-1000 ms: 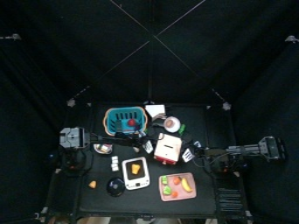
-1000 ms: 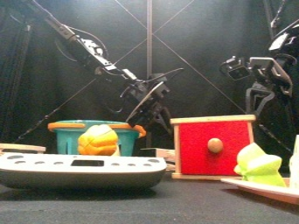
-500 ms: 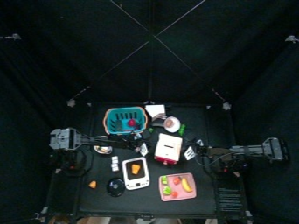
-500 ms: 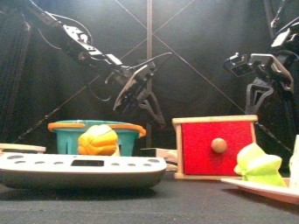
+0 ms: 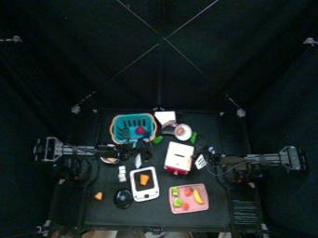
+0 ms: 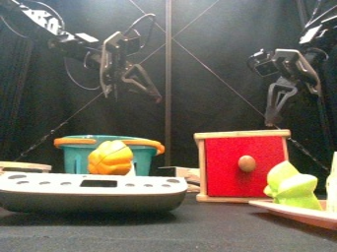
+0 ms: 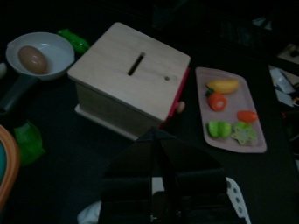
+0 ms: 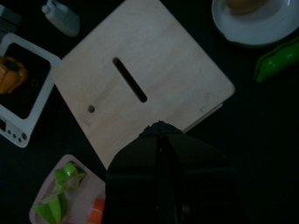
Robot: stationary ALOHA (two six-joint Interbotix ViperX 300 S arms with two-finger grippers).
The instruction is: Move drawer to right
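Drawer (image 6: pixel 242 165) is what I must shift to the right, and neither of my grippers has hold of it; judging by how things lie, I am drawing back, with the drawer already shifted a little to the right. My left gripper (image 6: pixel 121 67) hangs high over the table's left side in the front view, jaws spread a little and empty, well clear of everything. Its wrist camera looks down on the drawer's pale wooden top with a narrow slot (image 7: pixel 138 63) in it, yet its own jaws show there only as a dark shape. My right gripper (image 6: pixel 293 79) hangs high above the right side, touching nothing as far as I see; whether its jaws are parted I cannot tell, for its wrist view shows only a dark mass over the same pale top.

Outward from there, the drawer stands on the table (image 5: pixel 112 195) right of centre, its red front with a round knob facing the front camera. A teal basket (image 6: pixel 109 156) stands to its left, a pink tray of toy food (image 5: pixel 189 197) lies in front of it, and a white bowl holding an egg (image 7: pixel 35 58) sits near it.

Next, I judge, both grippers must go on drawing back from the shifted drawer, keeping clear of the tray.
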